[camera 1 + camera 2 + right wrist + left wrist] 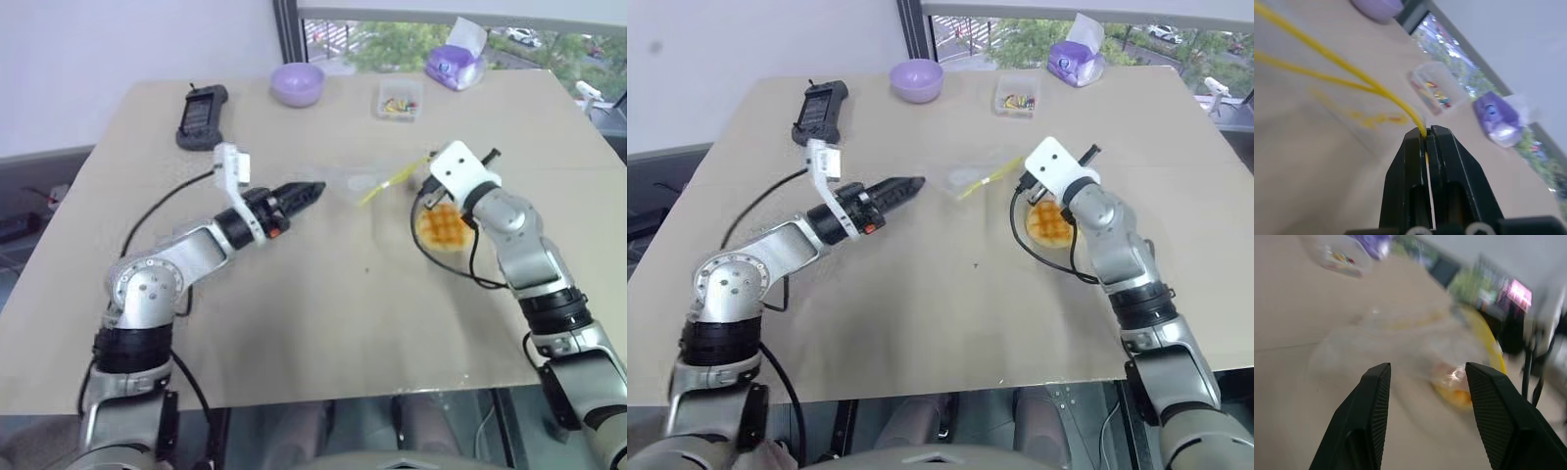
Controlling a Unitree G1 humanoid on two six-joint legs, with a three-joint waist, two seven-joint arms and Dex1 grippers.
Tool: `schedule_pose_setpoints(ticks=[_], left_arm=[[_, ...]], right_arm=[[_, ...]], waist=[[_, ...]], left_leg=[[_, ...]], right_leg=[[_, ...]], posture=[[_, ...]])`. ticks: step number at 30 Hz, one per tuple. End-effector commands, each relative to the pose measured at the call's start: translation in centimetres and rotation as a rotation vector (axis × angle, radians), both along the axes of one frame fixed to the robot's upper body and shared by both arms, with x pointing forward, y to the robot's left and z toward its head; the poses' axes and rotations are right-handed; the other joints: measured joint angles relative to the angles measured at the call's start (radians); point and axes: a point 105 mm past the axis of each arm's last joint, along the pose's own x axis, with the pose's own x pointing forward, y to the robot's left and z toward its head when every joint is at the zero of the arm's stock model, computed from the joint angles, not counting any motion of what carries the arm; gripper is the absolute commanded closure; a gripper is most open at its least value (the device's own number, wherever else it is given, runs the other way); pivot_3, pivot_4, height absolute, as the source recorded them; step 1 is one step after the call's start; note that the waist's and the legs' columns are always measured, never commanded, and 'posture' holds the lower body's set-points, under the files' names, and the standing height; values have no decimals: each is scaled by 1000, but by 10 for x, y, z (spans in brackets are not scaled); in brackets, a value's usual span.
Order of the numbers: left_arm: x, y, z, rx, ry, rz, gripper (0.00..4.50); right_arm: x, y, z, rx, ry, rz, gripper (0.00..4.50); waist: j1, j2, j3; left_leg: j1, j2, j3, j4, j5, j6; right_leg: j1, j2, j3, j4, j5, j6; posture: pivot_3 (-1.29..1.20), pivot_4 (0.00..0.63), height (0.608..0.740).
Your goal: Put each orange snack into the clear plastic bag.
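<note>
One orange snack (443,227), a round bun with a grid-scored top, lies on the table right of centre, just under my right wrist. The clear plastic bag (353,181) hangs crinkled over the table's middle, its yellow closure strip (384,183) running toward my right gripper (1426,131). That gripper is shut on the end of the strip. My left gripper (1425,377) points level at the bag from the left and stands open, with nothing between its fingers (1376,401). In the left wrist view the bag (1400,342) hangs just ahead, with an orange blur (1452,391) showing through it.
Along the far edge stand a black handheld device (201,116), a purple bowl (297,83), a small clear box of colourful bits (399,100) and a purple tissue pack (454,64). A black cable (167,201) trails by my left arm. The table's near half (333,323) is bare.
</note>
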Motion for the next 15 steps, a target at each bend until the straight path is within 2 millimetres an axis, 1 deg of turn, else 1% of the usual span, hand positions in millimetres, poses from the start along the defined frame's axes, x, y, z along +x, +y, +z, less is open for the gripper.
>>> schedule_pose_setpoints(ticks=[1, 4, 8, 12, 15], left_arm=[[-16, -25, 14, 122, -179, -118, 1947], [-20, -38, 12, 123, -212, -155, 1947], [-20, -48, 4, 109, -206, -177, 1947], [-16, -50, 4, 84, -191, -162, 1947], [-6, -47, 0, 132, -200, -109, 1947]], right_arm=[[-1, 7, 18, -48, -62, -14, 4500], [2, 10, 3, -49, -9, -27, 4500], [5, 11, -9, -80, 39, -57, 4500], [5, 16, -14, -92, 59, -53, 4500], [5, 20, -13, -51, 66, -50, 4500]], waist=[[0, 0, 0], [-2, 0, 0], [-4, 0, 0], [-10, 0, 0], [-17, 0, 0]], left_leg=[[0, 1, 0, -1, 0, 0], [0, 3, 1, -3, 0, 0], [0, 3, 1, -3, 0, 0], [0, 3, 1, -3, 0, 0], [0, 3, 1, -3, 0, 0]], right_leg=[[0, 0, 0, -1, 0, 0], [-1, 0, 0, -1, 0, 0], [-2, 1, 1, -1, 0, 0], [-2, 1, 1, -1, 0, 0], [-2, 1, 1, 0, 0, 0]], posture=[[0, 150, 740], [0, 150, 740], [0, 150, 740], [0, 150, 740], [0, 150, 740]])
